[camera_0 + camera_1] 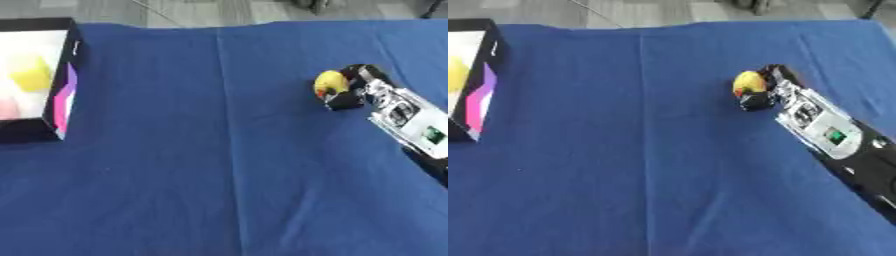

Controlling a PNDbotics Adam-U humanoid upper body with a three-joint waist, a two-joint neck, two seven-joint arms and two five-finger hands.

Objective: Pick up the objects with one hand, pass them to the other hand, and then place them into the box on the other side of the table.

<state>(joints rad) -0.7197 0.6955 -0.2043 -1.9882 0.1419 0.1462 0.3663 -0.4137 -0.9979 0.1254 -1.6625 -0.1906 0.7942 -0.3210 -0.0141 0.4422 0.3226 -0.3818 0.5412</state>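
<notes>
Right robot hand (pixel 350 90) is closing on yellow object (pixel 330 82), pickup underway; handover and box (pixel 63 95), far across the worktop (pixel 219 175), are pending.

Matt blue cloth (pixel 219 165), faintly creased

right hand (pixel 350 90) curled round yellow object (pixel 330 82)

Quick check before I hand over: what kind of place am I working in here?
Probably an indoor lab or test setup: a table under a blue cloth, grey plank floor beyond its far edge, an open box at the left, and the right hand curled round a small yellow object.
</notes>
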